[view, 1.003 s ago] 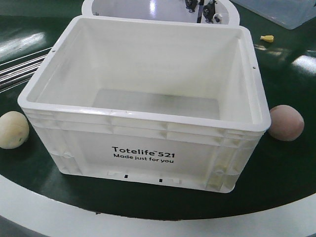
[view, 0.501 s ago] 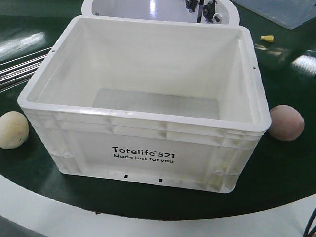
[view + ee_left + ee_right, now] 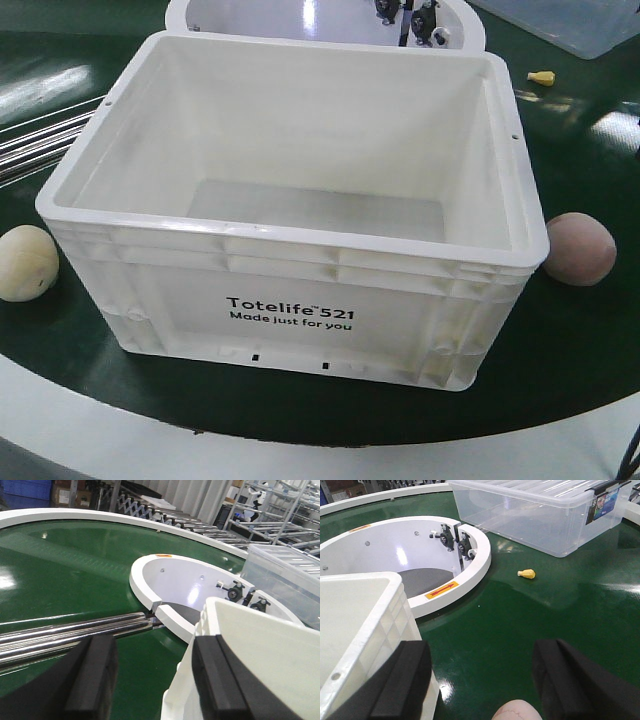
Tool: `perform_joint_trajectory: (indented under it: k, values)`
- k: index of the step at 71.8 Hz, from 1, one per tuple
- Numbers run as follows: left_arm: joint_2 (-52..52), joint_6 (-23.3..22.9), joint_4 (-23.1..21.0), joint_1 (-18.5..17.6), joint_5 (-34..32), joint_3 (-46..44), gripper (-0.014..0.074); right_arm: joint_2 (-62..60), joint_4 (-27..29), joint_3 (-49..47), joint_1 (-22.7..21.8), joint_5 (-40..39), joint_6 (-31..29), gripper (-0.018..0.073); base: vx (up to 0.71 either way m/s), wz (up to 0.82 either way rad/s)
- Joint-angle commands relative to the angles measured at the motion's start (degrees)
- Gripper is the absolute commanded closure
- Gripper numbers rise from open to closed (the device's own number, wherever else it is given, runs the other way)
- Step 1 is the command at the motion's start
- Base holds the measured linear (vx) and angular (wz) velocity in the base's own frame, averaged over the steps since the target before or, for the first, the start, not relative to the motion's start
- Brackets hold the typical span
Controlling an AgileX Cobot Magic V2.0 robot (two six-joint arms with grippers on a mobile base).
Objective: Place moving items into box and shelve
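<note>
Bright, even overhead light fills all three views. In the front view the glossy green bench (image 3: 590,330) carries white glare patches at upper left and along the right edge. The box (image 3: 300,310) casts only a soft shadow at its base, and its pale inside walls look nearly washed out. In the wrist views the dark left fingers (image 3: 92,680) and right fingers (image 3: 402,680) are blurred along the bottom edge, while the steel rollers (image 3: 60,635) show long streaked highlights.
</note>
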Motion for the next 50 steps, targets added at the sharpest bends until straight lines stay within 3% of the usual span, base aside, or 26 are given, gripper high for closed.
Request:
perform_joint_trajectory:
  k: [1,8,16,26,40,50]
  values:
    - [1.1,-1.1,0.1,-0.3,1.3,-6.5,0.0115,0.0,0.1,-3.8,-0.3,-2.1,0.0,0.0062,0.00,0.00]
    - [5.3,-0.9,1.1,-0.3,12.3,-15.8,0.0115,2.2,-1.8,-9.1,-0.3,3.7,0.0,0.0064,0.00,0.00]
    - [10.9,-0.9,3.1,-0.3,19.4,-25.0,0.0115,6.7,-3.6,-16.4,-1.1,10.6,2.3,0.0064,0.00,0.00]
    - [16.9,-0.6,5.6,1.5,22.5,-31.0,0.0115,14.1,-3.7,-25.0,-5.5,21.3,5.8,0.0064,0.00,0.00]
    - [25.7,-0.3,5.6,3.8,25.8,-31.8,0.0115,25.0,-3.6,-29.4,-8.2,29.0,-1.3,0.0064,0.00,0.00]
    - [31.3,0.7,5.1,4.2,27.9,-32.1,0.0115,31.7,-3.1,-29.2,-8.1,31.2,-2.8,0.0064,0.00,0.00]
